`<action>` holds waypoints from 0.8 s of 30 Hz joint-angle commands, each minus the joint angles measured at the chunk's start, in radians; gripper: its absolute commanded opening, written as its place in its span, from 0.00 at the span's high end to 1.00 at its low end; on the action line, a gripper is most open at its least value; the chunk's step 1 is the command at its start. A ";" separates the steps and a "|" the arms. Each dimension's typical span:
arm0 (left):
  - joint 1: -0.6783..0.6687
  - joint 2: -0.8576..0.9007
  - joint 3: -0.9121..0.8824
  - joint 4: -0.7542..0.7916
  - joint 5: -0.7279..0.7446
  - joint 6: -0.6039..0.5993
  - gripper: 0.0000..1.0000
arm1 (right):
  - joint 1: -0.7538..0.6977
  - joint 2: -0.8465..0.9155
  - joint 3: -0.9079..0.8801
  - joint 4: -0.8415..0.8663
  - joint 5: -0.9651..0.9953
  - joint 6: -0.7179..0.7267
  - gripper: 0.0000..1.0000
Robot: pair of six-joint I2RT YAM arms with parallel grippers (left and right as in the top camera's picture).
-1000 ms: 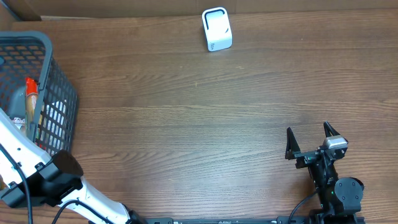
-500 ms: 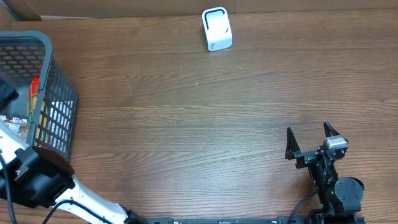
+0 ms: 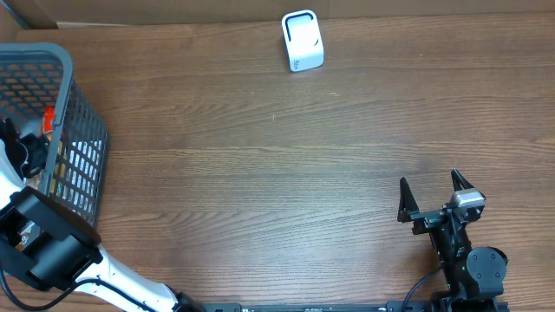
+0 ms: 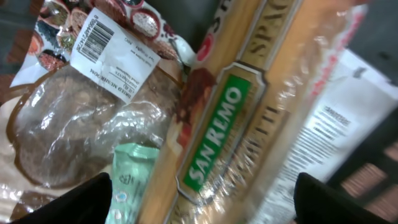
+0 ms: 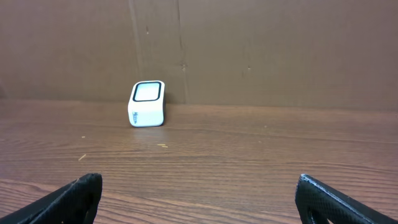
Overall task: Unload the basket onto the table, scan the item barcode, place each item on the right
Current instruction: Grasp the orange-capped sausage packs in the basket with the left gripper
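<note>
Brown wood-grain counter (image 3: 260,173) is seen, backed by a cardboard wall (image 5: 261,50). A dark plastic basket (image 3: 85,130) is set at its left edge, with the groceries kept inside. "SAN REMO" is read on the spaghetti packet (image 4: 236,118), which is laid beside a clear bag (image 4: 68,137) bearing a white barcode label (image 4: 109,53). A white scanner (image 3: 302,41) is stood at the far edge. The left jaws are held spread over the packet, and the right jaws are spread wide, gripping nothing.

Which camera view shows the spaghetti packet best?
The left wrist view: the spaghetti packet fills it, its green San Remo label readable. The overhead view shows only a red tip in the basket; the right wrist view shows none of it.
</note>
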 commanded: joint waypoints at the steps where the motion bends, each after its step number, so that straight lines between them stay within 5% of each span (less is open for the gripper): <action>1: 0.006 0.005 -0.066 0.055 -0.042 0.042 0.13 | 0.006 -0.010 -0.011 0.005 0.009 -0.005 0.00; 10: 0.006 0.005 -0.200 0.196 -0.041 0.042 0.10 | 0.006 -0.010 -0.011 0.005 0.009 -0.005 0.00; 15: 0.006 0.005 -0.211 0.211 -0.041 0.042 0.17 | 0.006 -0.010 -0.011 0.005 0.009 -0.005 0.00; 19: 0.006 0.005 -0.211 0.213 -0.040 0.041 0.35 | 0.006 -0.010 -0.011 0.005 0.009 -0.005 0.00; 24: 0.006 0.005 -0.211 0.219 -0.034 0.042 0.86 | 0.006 -0.010 -0.011 0.005 0.009 -0.005 0.00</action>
